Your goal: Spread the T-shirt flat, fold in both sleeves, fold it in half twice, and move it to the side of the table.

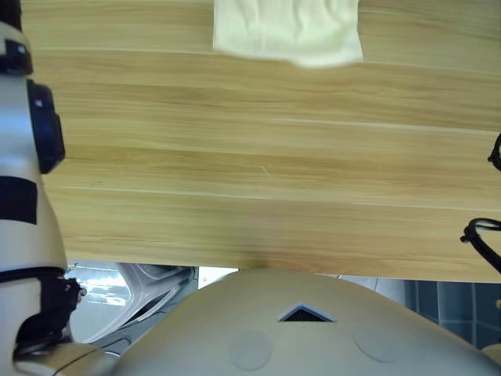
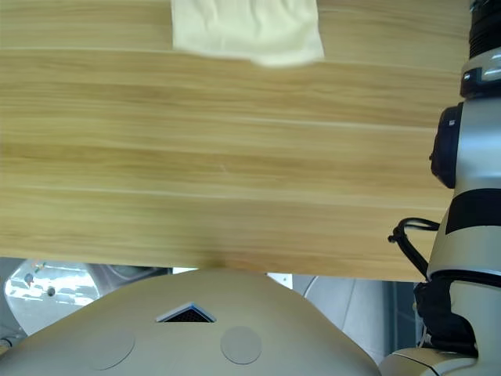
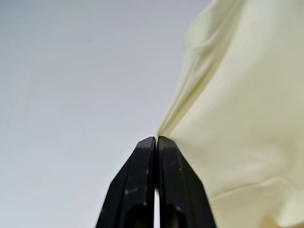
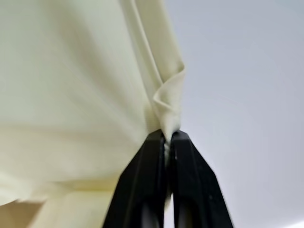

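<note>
- Two hands grip the pale yellow T-shirt (image 1: 286, 31), one at either side of the cloth.
- Left hand (image 3: 156, 140): its two black fingers (image 3: 135, 185) are pressed together along their length. A thin edge of the cloth runs out from between the tips. The rest of the shirt spreads away to one side against a plain pale grey background.
- Right hand (image 4: 166, 135): clenched on a bunched fold of the cloth, which stands up just past the tips. A folded hem runs away from the pinch, and the shirt's broad surface spreads out beside it.
- In the head views the shirt's lower part shows over the far side of the wooden bench (image 1: 235, 157), roughly midway across, with a slightly wavy bottom edge. Whether that edge touches the bench I cannot tell.
- Black cable (image 2: 394, 235): it loops at the bench's near right edge, well apart from the shirt.
</note>
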`<state>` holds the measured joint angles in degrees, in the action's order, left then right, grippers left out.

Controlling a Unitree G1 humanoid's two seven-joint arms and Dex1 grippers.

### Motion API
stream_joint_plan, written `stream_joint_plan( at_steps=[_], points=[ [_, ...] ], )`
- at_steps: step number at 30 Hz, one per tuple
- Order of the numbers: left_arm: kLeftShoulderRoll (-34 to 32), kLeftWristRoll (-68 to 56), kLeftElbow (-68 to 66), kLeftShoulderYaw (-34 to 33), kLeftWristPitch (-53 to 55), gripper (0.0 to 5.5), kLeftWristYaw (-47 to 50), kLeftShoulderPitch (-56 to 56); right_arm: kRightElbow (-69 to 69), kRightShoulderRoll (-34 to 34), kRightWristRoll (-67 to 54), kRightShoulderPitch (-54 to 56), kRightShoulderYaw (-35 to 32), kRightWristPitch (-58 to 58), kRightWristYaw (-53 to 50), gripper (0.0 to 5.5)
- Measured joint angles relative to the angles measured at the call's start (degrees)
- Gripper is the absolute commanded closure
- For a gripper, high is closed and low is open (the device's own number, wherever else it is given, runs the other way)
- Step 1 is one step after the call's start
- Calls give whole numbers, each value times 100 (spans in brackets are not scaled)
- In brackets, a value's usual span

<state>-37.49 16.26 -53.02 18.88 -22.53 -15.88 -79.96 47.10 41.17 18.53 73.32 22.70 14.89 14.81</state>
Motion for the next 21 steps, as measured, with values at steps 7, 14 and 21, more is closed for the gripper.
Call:
stream_joint_plan(
  at_steps=[7,14,21],
  points=[
    [-327,-319,690,1552,-1830,548,-1567,3934,-1814,768,-801,-3847,1983,1771,2370,550],
    [-1437,-2643,3718,2059,-1750,548,-4405,6668,-4605,2235,-2870,-5738,2371,2118,5267,550],
    [-1457,-2428,4200,1550,-1494,548,-4626,7065,-4731,2094,-2655,-6123,1709,1798,5510,550]
  ],
)
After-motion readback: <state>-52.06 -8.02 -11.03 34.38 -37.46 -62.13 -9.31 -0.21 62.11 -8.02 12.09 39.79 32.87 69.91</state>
